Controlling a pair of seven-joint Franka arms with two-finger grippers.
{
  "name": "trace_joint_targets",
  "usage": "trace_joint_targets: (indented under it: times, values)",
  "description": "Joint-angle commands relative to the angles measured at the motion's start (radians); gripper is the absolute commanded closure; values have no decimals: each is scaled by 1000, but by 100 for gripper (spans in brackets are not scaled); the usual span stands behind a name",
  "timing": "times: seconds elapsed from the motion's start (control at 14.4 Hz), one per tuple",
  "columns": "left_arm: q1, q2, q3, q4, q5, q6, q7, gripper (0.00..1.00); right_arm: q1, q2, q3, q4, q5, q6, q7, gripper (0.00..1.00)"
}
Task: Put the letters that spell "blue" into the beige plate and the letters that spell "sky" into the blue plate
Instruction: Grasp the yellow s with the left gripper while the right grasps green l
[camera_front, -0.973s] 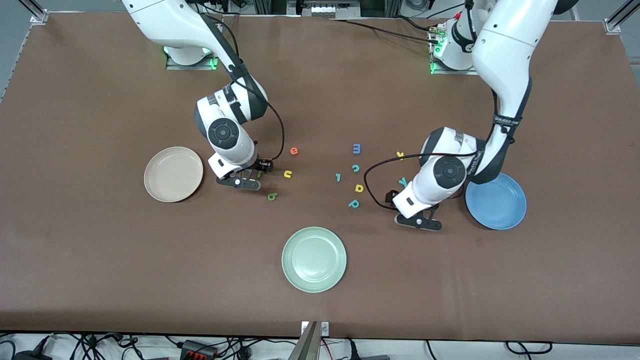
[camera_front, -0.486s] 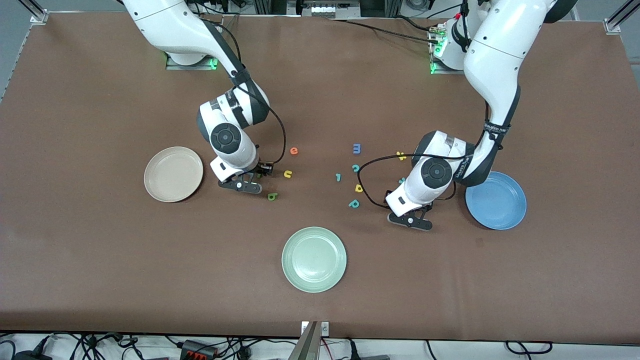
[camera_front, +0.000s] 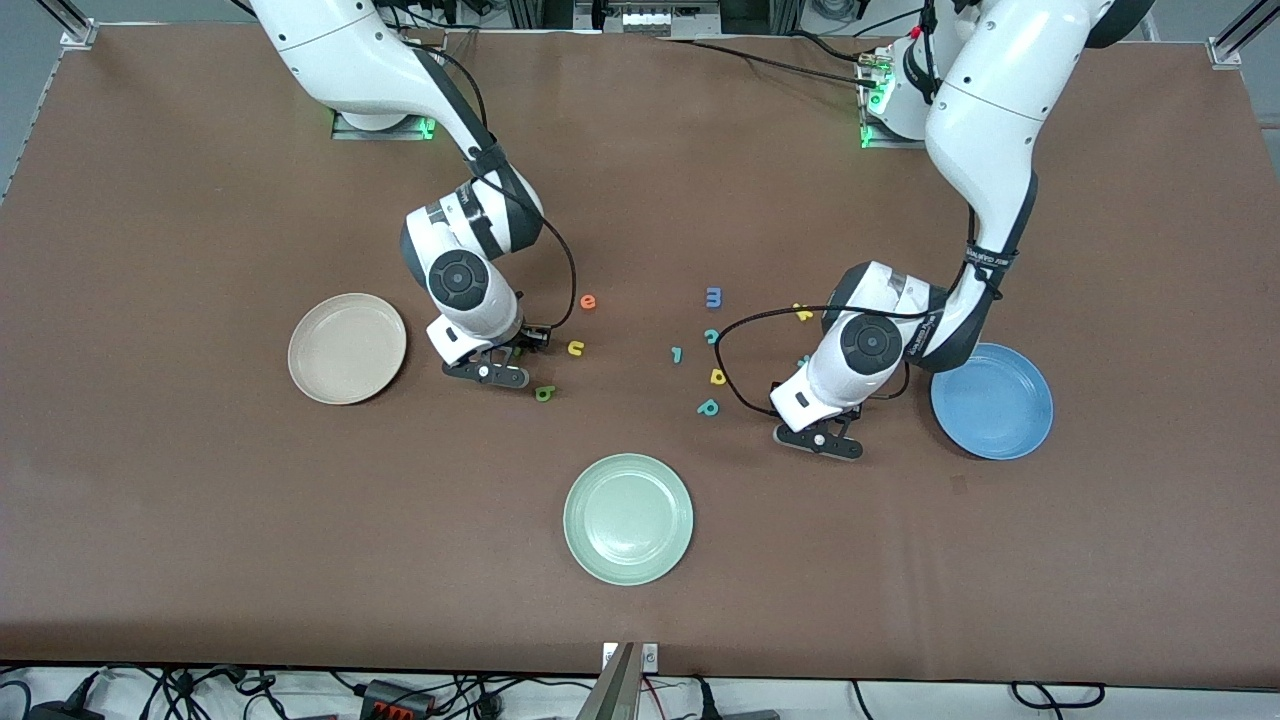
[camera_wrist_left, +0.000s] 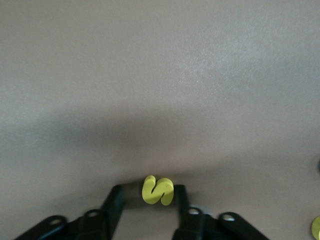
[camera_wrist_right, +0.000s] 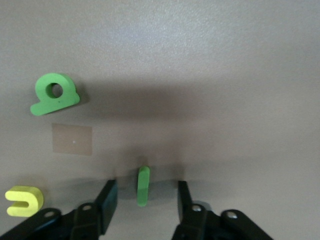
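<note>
My left gripper (camera_wrist_left: 148, 193) is low over the table beside the blue plate (camera_front: 991, 401), open around the yellow s (camera_wrist_left: 158, 190); one finger touches the s, the other stands off it. My right gripper (camera_wrist_right: 146, 186) is down between the beige plate (camera_front: 346, 348) and the u (camera_front: 575, 347), open with the thin green l (camera_wrist_right: 143, 186) on edge between its fingers, a gap on each side. The green b (camera_front: 544, 393) and orange e (camera_front: 588, 301) lie close by. The yellow k (camera_front: 801, 312) and a sliver of the teal y (camera_front: 803, 360) show beside the left wrist.
A pale green plate (camera_front: 628, 518) sits nearest the front camera. Mid-table lie a blue m (camera_front: 714, 296), a teal c (camera_front: 711, 336), a small teal l-like piece (camera_front: 677, 354), a yellow a (camera_front: 717, 376) and a teal p (camera_front: 708, 407). A black cable loops off the left wrist over them.
The left hand has come down lower beside the blue plate, covering most of the teal y. The right hand has edged a little toward the u.
</note>
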Motion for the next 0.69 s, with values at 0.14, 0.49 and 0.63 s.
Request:
trace_joint_targets:
  times: [0.14, 0.49, 0.63]
  values:
    - [3, -14, 7, -8, 16, 13, 9, 83, 15, 20, -5, 22, 13, 7, 8, 75]
    - [55, -92, 29, -4, 22, -75, 28, 86, -2, -16, -17, 22, 12, -4, -11, 100]
    - [121, -128, 29, 0, 22, -169, 77, 86, -39, -52, -18, 19, 9, -24, -15, 100]
